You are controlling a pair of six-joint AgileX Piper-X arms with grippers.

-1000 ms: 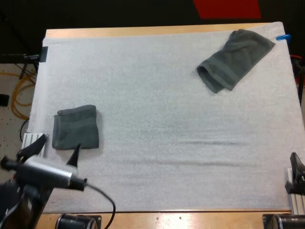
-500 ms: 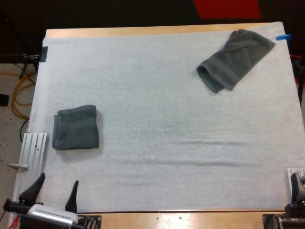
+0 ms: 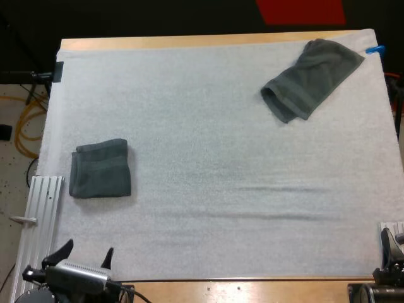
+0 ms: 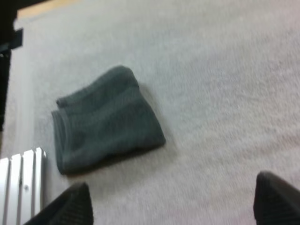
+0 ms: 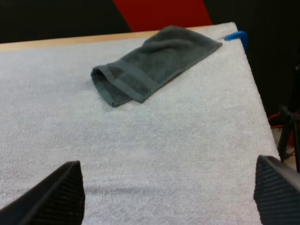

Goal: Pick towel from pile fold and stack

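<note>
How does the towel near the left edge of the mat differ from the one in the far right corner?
The left towel is folded into a compact, squarish packet; the far towel is longer and only loosely doubled, with a rumpled end. The left towel sits square to the edge of the mat; the far towel lies at a slant. Both are the same dark grey-green cloth, resting on the mat.

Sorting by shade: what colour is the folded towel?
The folded towel is dark grey-green, clearest in the left wrist view.
</note>
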